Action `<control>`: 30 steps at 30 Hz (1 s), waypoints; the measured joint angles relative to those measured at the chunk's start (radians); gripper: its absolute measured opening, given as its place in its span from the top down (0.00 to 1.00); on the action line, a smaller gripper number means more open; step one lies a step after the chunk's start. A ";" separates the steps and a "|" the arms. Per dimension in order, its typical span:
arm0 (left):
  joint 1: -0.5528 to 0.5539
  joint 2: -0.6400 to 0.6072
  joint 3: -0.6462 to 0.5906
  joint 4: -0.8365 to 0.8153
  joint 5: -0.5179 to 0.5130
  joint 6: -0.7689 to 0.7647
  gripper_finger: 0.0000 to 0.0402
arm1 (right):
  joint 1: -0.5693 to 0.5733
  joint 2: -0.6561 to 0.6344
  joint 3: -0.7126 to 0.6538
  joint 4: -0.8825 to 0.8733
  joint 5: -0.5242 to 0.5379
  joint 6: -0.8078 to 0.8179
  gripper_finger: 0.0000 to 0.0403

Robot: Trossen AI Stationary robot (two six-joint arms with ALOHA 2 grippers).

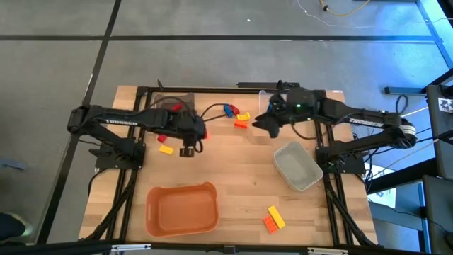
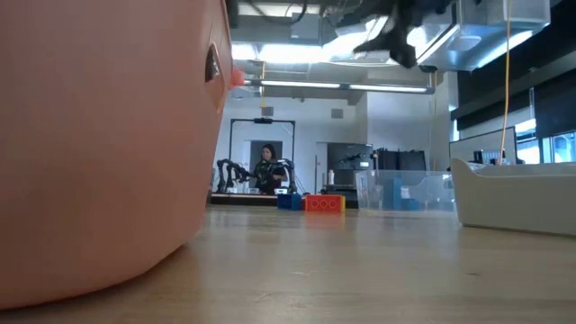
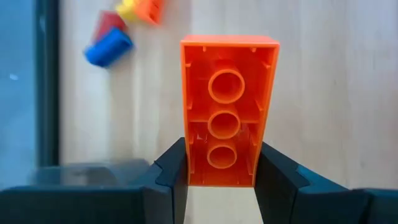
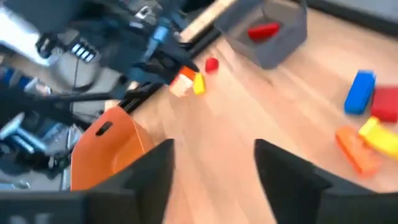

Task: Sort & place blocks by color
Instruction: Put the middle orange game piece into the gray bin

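Observation:
My left gripper (image 3: 221, 169) is shut on an orange block (image 3: 229, 87); in the high view it hangs over the table's left half (image 1: 187, 149), next to a yellow block (image 1: 166, 149) and a red block (image 1: 161, 139). My right gripper (image 4: 214, 155) is open and holds nothing, raised over the far middle (image 1: 263, 126). Near it lie a blue block (image 4: 359, 92), a red block (image 4: 387, 102), a yellow block (image 4: 378, 134) and an orange block (image 4: 356, 149). Another yellow block (image 1: 276, 214) and orange block (image 1: 270, 225) lie at the near edge. My left gripper pinches the orange block between its two fingers (image 3: 171, 171), on the long side walls at the end nearest the wrist (image 3: 199, 168). The block runs lengthwise out past the fingertips, its hollow underside facing the wrist camera. Its far end is clear of the table.
An orange bin (image 1: 182, 209) sits near the table's near-left edge, a pale clear bin (image 1: 297, 165) on the right, and a dark bin (image 1: 173, 103) holding a red block (image 4: 264, 30) at the far left. A person (image 2: 267, 166) stands far behind the table.

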 joint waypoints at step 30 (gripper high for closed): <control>-0.003 0.143 0.128 0.135 -0.011 -0.076 0.69 | 0.133 0.432 -0.001 0.529 0.136 0.490 0.22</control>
